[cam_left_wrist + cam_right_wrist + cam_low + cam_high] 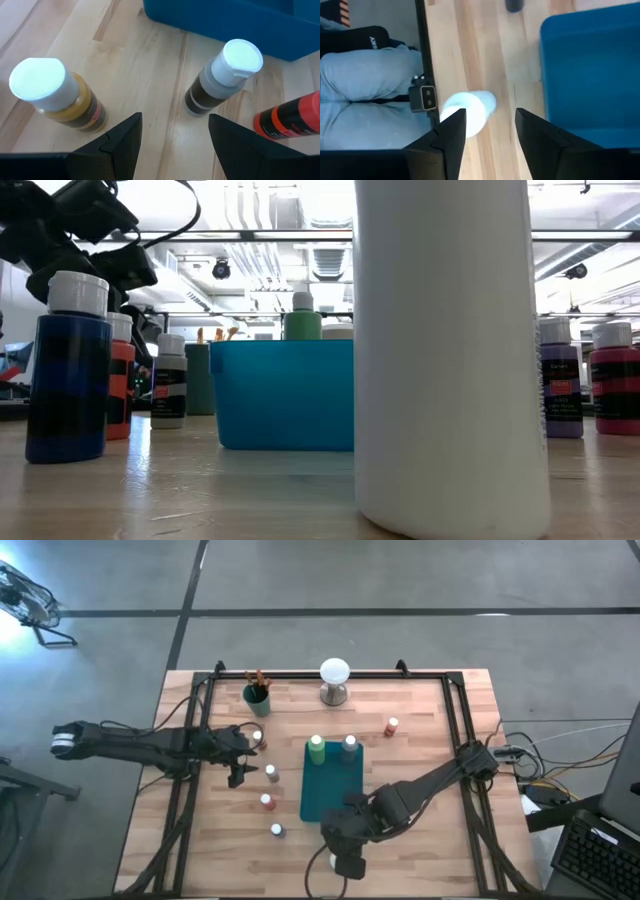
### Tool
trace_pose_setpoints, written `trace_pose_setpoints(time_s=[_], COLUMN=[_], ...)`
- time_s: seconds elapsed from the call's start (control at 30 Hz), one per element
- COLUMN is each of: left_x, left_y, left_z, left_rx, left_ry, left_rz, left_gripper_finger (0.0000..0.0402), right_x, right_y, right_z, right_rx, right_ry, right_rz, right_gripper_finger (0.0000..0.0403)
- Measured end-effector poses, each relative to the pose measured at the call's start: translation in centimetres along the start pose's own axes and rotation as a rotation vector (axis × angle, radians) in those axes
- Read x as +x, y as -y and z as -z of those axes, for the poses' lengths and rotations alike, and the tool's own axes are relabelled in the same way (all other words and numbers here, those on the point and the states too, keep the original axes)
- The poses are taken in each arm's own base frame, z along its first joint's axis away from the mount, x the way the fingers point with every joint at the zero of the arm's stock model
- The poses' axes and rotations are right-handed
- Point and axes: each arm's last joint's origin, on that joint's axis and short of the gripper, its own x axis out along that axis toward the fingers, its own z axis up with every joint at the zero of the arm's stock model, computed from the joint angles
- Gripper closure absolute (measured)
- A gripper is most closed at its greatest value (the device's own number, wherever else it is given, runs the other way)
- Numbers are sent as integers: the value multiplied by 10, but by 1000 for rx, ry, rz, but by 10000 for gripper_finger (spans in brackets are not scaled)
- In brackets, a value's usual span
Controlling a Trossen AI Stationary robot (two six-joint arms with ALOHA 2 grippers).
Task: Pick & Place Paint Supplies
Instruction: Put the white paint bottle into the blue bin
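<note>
Left tool (237, 778), fingers spread, empty, hovers over the tabletop (420, 840) just left of a grey-labelled bottle (271, 773); an ochre bottle (55, 95) and a red bottle (268, 802) stand near. Centre: teal tray (332, 790), with green bottle (316, 748) at its far end. Right tool (348, 862), fingers parted, stands over a white bottle (469, 111) without gripping it.

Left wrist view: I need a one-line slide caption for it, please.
Open left gripper hovers above the wooden table between a yellow-brown bottle and a dark bottle, teal tray beyond.
</note>
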Motion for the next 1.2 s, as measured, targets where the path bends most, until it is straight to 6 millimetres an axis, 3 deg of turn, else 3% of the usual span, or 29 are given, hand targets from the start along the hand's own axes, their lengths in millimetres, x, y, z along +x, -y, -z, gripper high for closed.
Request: trace_pose_setpoints(time_s=[0.27, 0.6, 0.93, 1.2], left_x=[0, 0, 0, 0], left_y=[0, 0, 0, 0], left_z=[0, 0, 0, 0], left_rx=[0, 0, 0, 0], left_ry=[0, 0, 0, 0], left_rz=[0, 0, 0, 0], left_gripper_finger=[167, 167, 167, 167], right_x=[16, 18, 23, 29], right_y=[1, -3, -12, -9], right_z=[7, 8, 8, 11], right_rx=[30, 22, 3, 8], right_ry=[-47, -50, -32, -54], right_rz=[2, -32, -115, -98], right_gripper_finger=[233, 234, 205, 220])
